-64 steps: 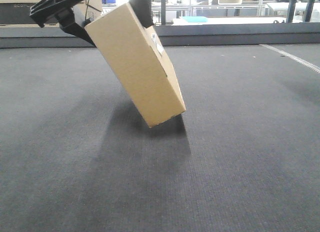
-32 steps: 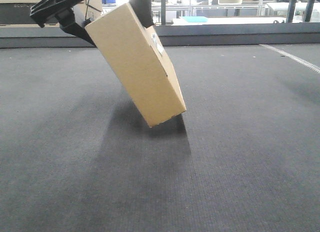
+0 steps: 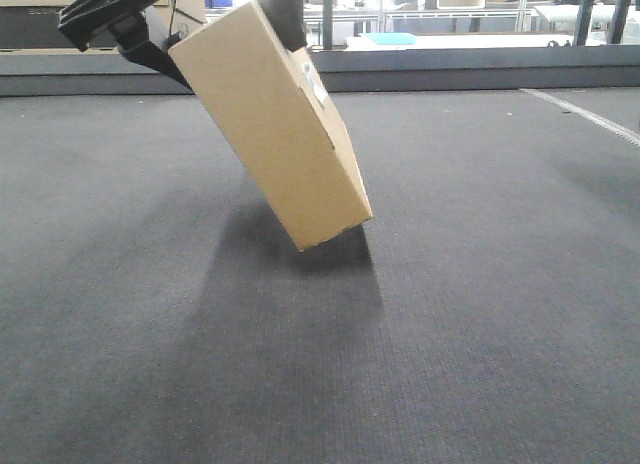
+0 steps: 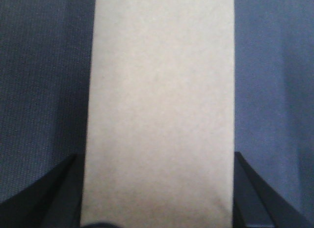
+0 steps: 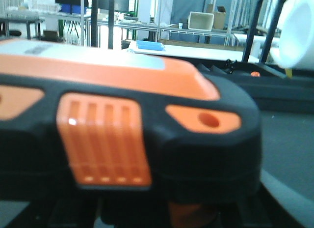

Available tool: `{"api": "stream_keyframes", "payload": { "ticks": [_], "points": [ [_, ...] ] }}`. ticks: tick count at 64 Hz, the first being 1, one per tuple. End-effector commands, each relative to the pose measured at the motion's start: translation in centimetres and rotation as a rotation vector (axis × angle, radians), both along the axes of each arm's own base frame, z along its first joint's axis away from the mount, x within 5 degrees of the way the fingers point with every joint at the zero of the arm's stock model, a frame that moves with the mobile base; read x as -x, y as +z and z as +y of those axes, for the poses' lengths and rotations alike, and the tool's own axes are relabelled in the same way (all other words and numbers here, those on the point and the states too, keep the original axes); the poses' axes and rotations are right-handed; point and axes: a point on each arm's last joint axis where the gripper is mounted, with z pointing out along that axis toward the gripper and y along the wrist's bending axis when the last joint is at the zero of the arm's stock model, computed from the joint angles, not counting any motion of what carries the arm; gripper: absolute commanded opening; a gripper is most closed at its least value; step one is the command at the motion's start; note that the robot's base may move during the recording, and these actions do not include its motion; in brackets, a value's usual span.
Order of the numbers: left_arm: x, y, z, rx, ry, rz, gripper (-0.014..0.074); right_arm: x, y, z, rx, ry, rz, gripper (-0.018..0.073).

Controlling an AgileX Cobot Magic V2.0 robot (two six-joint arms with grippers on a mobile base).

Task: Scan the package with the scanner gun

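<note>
The package (image 3: 270, 124), a stiff and probably light cardboard box with smooth faces, hangs tilted from 11 to 5 o'clock over the grey mat (image 3: 480, 324), its white label (image 3: 316, 87) facing about 2 o'clock. The left gripper (image 4: 157, 179) clamps its upper end across the width, which I judge a sound hold if the squeeze is gentle. The scanner gun (image 5: 122, 129) fills the right wrist view; whether the right gripper is closed on it I cannot tell.

The left gripper (image 3: 215, 29) is black throughout: left of the package (image 3: 275, 124) sits an angular frame with open cut-outs and a thin dark cable running beside it, and right of the package's top is a smooth, rounded black post. From the wrist camera, its two fingers (image 4: 51, 193) appear as plain black wedges flanking the package's lower corners
</note>
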Motion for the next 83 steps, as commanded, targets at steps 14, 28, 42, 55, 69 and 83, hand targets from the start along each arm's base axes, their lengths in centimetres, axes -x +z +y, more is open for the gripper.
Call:
{"api": "stream_keyframes", "payload": {
  "ticks": [14, 28, 42, 55, 69, 83],
  "points": [
    [0.2, 1.0, 0.1, 0.016, -0.006, -0.035, -0.0111, -1.6, -1.6, -0.3, -0.152, 0.002, -0.226, -0.0165],
    [0.2, 1.0, 0.1, 0.016, -0.006, -0.035, -0.0111, -2.1, -3.4, -0.4, -0.165, -0.002, -0.168, -0.0165],
    [0.2, 1.0, 0.1, 0.017, -0.006, -0.037, -0.0111, -2.5, -4.6, -0.4, -0.169, -0.002, -0.128, -0.0165],
    [0.2, 1.0, 0.1, 0.017, -0.006, -0.037, -0.0111, -2.6, -5.3, -0.3, -0.171, 0.000, -0.104, -0.0165],
    [0.2, 1.0, 0.1, 0.017, -0.006, -0.037, -0.0111, -2.6, -5.3, -0.3, -0.183, 0.001, -0.106, -0.0165],
    [0.2, 1.0, 0.1, 0.017, -0.006, -0.037, -0.0111, -2.7, -5.4, -0.3, -0.184, 0.001, -0.102, -0.0101]
  ]
}}
